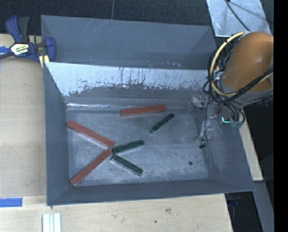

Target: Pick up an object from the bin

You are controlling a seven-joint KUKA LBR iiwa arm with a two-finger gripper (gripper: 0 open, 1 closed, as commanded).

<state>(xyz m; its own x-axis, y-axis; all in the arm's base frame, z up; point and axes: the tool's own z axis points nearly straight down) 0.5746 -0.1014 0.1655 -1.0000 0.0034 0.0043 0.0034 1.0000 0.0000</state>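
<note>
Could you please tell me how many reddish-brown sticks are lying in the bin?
3 reddish-brown sticks: one lies at the back, one slants across the left side, and one points toward the front-left corner. None appears to be hidden.

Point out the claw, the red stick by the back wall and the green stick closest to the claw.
Claw [202, 140]: camera view, its low tip.
Red stick by the back wall [143, 111]: camera view, middle of its length.
Green stick closest to the claw [162, 123]: camera view, middle of its length.
</note>
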